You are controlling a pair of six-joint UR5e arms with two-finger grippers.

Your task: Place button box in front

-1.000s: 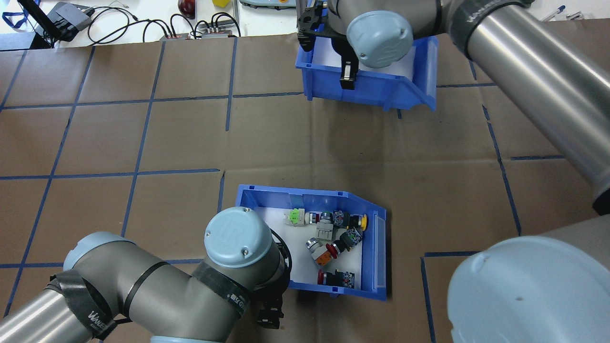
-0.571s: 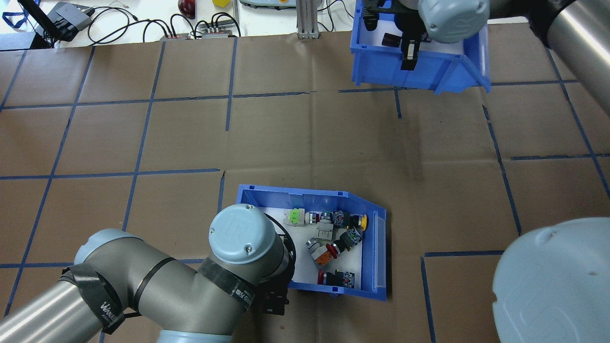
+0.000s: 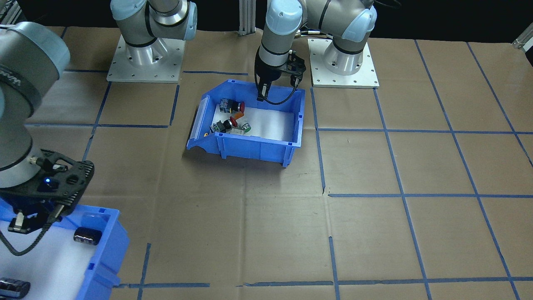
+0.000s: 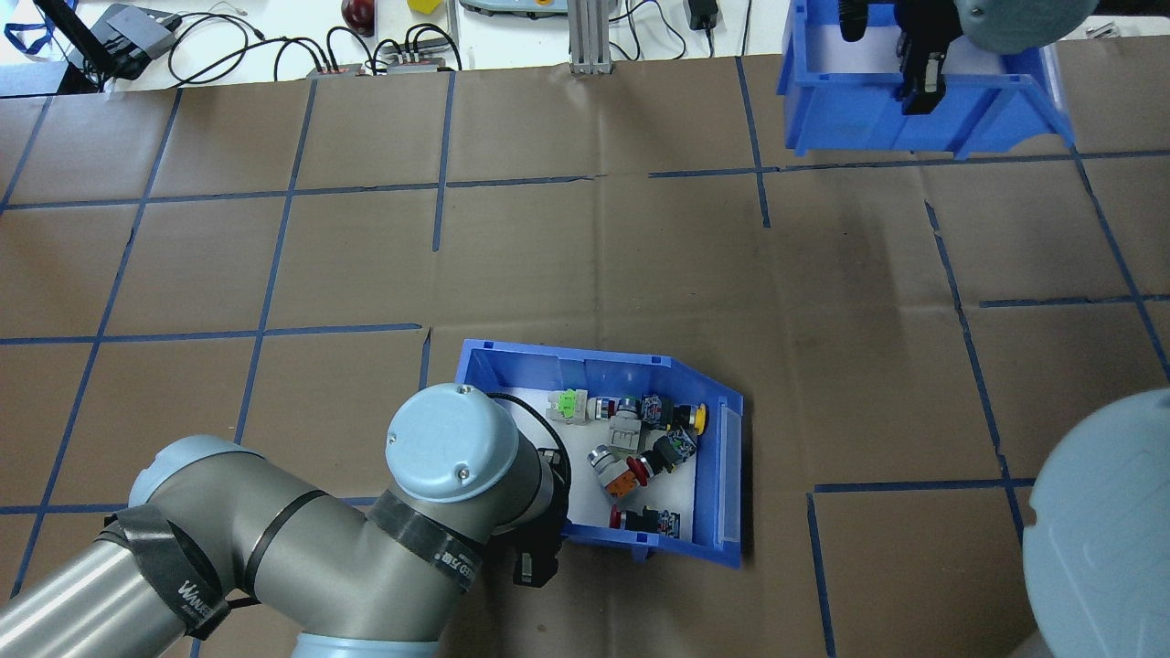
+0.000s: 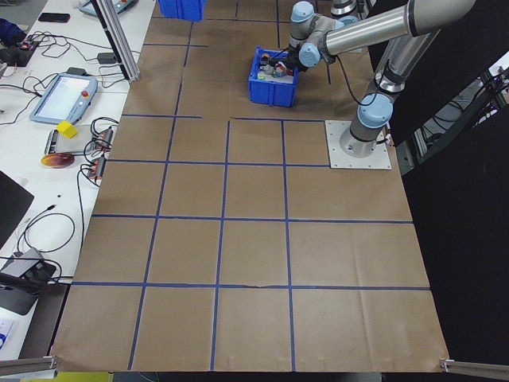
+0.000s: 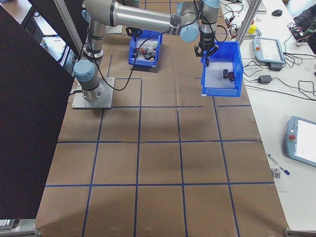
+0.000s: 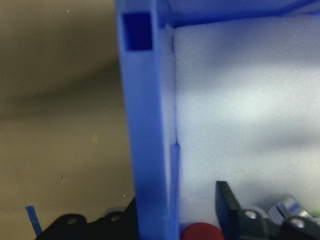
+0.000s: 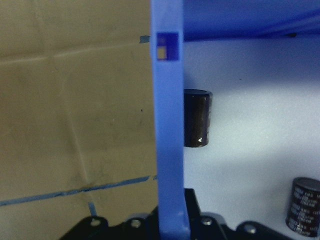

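The button box (image 4: 585,373) is a blue bin with white foam and coloured push-buttons (image 4: 640,448), near the robot's side of the table. It also shows in the front-facing view (image 3: 254,148). My left gripper (image 4: 535,559) is closing on its robot-side wall, which runs between the fingers in the left wrist view (image 7: 145,150). From the front, the left gripper (image 3: 262,93) reaches down onto that wall. My right gripper (image 4: 919,90) is shut on the wall of a second blue bin (image 4: 859,128) at the far right.
The second bin (image 3: 106,246) has white foam and black cylinders (image 8: 197,117); its wall (image 8: 170,150) sits between the right fingers. Brown paper with a blue tape grid (image 4: 439,183) covers the table. Cables and devices (image 4: 366,55) lie beyond the far edge.
The right arm has carried the second bin to the right and farther away. The left gripper has moved in onto the button box wall, and the box has shifted and turned slightly.
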